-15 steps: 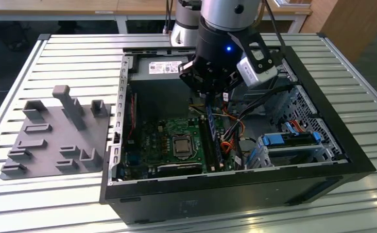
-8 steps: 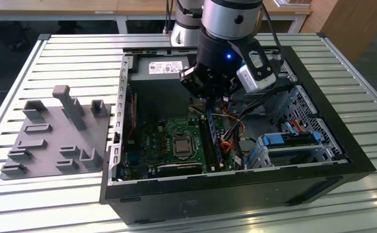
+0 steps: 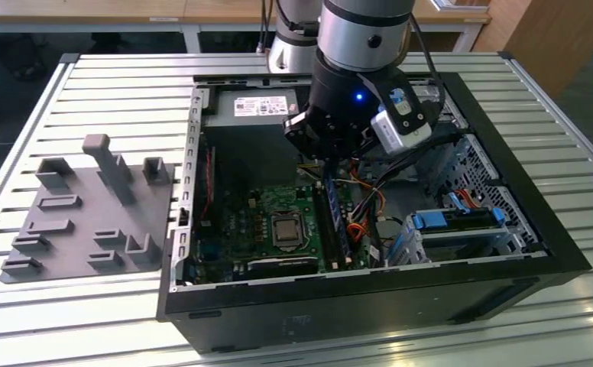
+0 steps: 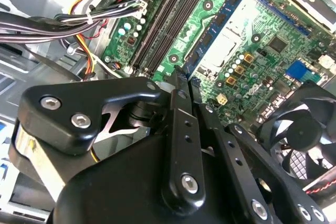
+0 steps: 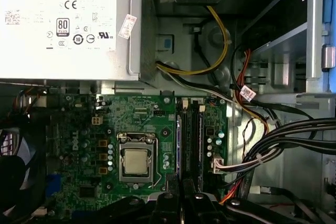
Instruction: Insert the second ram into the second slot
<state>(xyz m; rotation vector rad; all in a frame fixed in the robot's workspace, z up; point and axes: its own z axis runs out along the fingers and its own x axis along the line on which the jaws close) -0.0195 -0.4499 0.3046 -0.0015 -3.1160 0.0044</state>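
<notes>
Directly under the claw (image 3: 324, 162) sits one open computer case (image 3: 378, 294), resting on the slatted tabletop (image 3: 92, 76). One memory stick — the second ram (image 3: 335, 222) — stands on edge at the memory slots beside the single processor socket (image 3: 284, 228). One of its ends lies just below the claw, and the rest runs away from the claw toward the case wall closest to the exterior camera. The claw is drawn nearly shut; whether it is clamped on that end, I cannot tell. Just to the exterior view's left of the claw lies one silver power supply (image 3: 260, 107). Well off on that same side, outside the case, rests one grey holder block (image 3: 82, 222). One black fan (image 4: 307, 129) shows beside the claw in the second wrist view.
</notes>
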